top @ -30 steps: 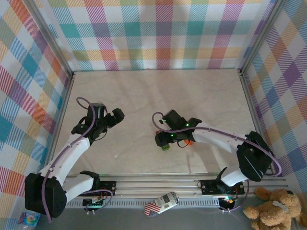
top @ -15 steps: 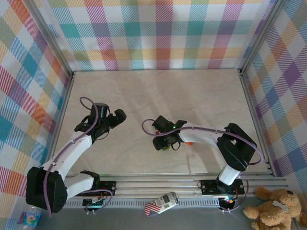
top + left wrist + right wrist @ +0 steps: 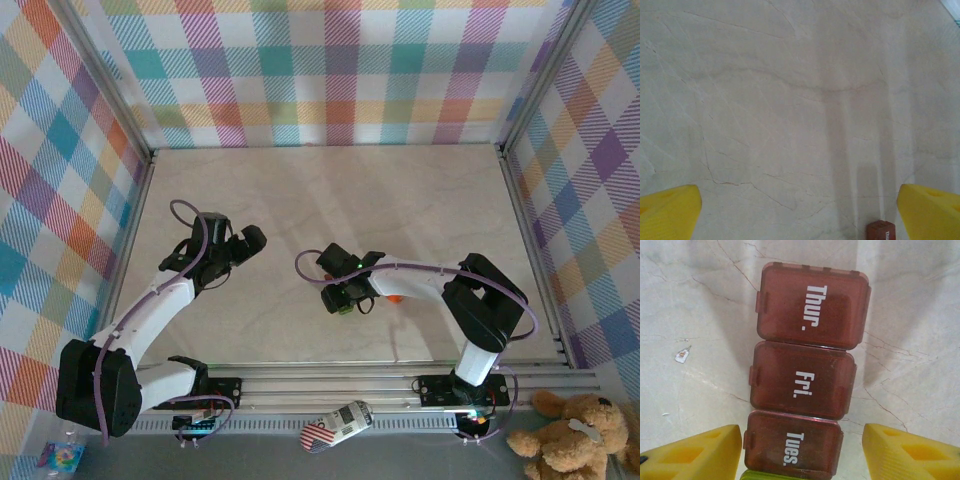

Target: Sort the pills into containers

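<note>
Lena: Since a second ago the right arm has been folding its elbow in, and the right claw (image 3: pixel 345 292) is sitting further down, low over the pill strip (image 3: pixel 804 382).

Tom: Where is the strip lying?

Lena: Flat on the table (image 3: pixel 300 200), toward 6 o'clock of its middle. Under the right wrist it is running from 12 to 6 o'clock: Thur., Fri., Tues., lids facing up, then the green end box (image 3: pixel 771 476).

Tom: Is the claw gripping it?

Lena: Not yet, I'd say. Its fingers are straddling the Tues. box, one just beside it, the other showing bare table between. That is probably lining up a pinch across the narrow width, to steady the strip.

Tom: And the other arm?

Lena: The left claw (image 3: pixel 248 240) is hanging spread wide, well apart at 9 o'clock, likely keeping clear. An orange bottle (image 3: pixel 395 297) is peeking out at 3 o'clock of the strip.
</note>
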`<state>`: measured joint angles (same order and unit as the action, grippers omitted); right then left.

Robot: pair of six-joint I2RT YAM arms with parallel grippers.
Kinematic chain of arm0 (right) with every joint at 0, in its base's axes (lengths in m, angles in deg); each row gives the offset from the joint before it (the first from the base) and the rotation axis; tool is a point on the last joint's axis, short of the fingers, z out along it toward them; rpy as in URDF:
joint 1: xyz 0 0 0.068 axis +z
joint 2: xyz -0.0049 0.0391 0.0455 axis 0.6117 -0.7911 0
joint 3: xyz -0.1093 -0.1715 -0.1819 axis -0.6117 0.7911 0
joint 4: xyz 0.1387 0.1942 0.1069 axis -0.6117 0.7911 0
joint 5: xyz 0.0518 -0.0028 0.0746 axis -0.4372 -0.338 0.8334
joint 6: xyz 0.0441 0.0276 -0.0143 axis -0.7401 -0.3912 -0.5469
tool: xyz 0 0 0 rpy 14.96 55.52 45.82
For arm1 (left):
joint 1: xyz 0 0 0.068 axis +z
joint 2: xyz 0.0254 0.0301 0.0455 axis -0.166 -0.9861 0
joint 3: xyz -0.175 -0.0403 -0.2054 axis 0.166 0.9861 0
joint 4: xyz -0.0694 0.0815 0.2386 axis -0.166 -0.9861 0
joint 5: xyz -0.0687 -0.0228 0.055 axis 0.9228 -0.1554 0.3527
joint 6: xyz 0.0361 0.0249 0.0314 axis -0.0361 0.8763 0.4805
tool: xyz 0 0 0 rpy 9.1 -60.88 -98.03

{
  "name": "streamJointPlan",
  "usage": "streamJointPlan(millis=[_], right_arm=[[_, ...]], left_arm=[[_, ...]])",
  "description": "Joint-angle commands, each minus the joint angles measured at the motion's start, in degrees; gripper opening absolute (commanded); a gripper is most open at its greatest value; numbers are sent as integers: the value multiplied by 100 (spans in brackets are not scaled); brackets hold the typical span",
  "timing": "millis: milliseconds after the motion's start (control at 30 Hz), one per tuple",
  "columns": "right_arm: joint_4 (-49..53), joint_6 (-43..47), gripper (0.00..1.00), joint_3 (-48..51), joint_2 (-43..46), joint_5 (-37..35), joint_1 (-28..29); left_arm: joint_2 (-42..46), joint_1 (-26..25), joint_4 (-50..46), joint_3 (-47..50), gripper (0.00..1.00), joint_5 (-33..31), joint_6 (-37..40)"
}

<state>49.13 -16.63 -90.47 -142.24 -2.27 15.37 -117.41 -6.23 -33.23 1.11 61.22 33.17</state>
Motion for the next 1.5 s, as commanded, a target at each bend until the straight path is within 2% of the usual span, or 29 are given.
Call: streamJointPlan(millis=[0, 467, 700, 933, 1133, 1467], right_arm=[[-9, -150, 65, 69, 7, 11, 67], [-81, -269, 65, 265, -26, 4, 194], [-199, -307, 57, 293, -89, 13, 194], [-307, -331, 50, 379, 41, 64, 194], [-455, -297, 47, 436, 228, 83, 194], [-659, -185, 43, 410, 524, 17, 154]], left_arm=[[-20, -78, 30, -147, 100, 35, -43], [64, -82, -25, -131, 100, 22, -61], [146, -82, -43, -99, 100, 0, -152], [392, -82, -199, -108, 100, -196, -622], [546, -84, -480, -134, 100, -384, -1022], [633, -126, -266, 112, 100, -340, -1063]])
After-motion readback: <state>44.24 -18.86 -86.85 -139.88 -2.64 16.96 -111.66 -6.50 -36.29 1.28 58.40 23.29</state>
